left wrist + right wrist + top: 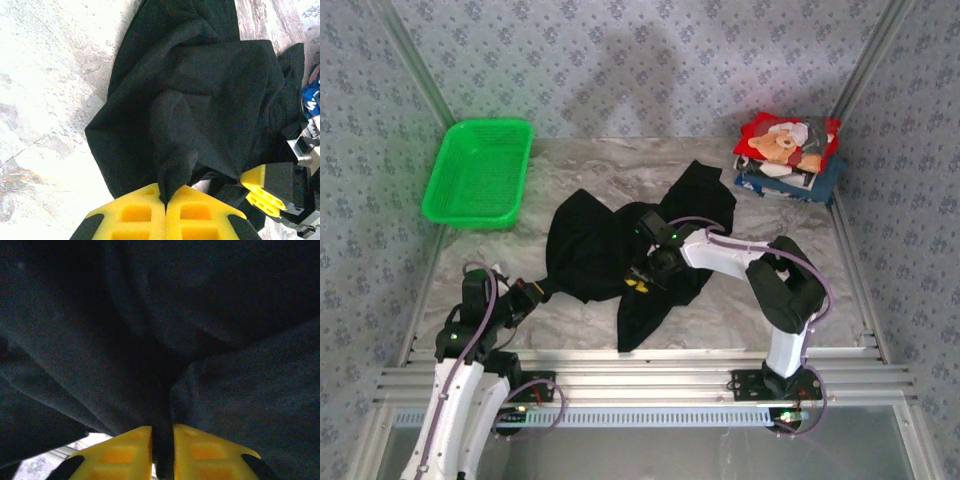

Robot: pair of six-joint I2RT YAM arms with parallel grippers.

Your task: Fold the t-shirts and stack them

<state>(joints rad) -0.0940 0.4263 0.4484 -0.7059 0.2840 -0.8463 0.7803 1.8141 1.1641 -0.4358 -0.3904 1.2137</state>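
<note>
Marbled tabletop (720, 312) carries 1 black t-shirt (585, 245), rumpled and spread unevenly; left gripper (165, 197) pinches a fold of it tightly and right gripper is closing on another.

- One black t-shirt (590, 250) is lying unfolded on the table (740, 300).
- One stack of folded t-shirts (788, 160) is sitting at the far right corner. Three colours are showing in it: a red teddy-bear shirt (785, 138) on top, then white, then dark blue. How many shirts are lying under the top one is too small to tell.
- One green mesh basket (478, 172) is sitting at the far left.
- Two arms are reaching over the table: the left arm (470, 330) and the right arm (780, 280).
- Two end effectors are showing, the left end effector (165, 192) and the right end effector (162, 432). Each is carrying two yellow fingers (135, 212), making four fingers in all.
</note>
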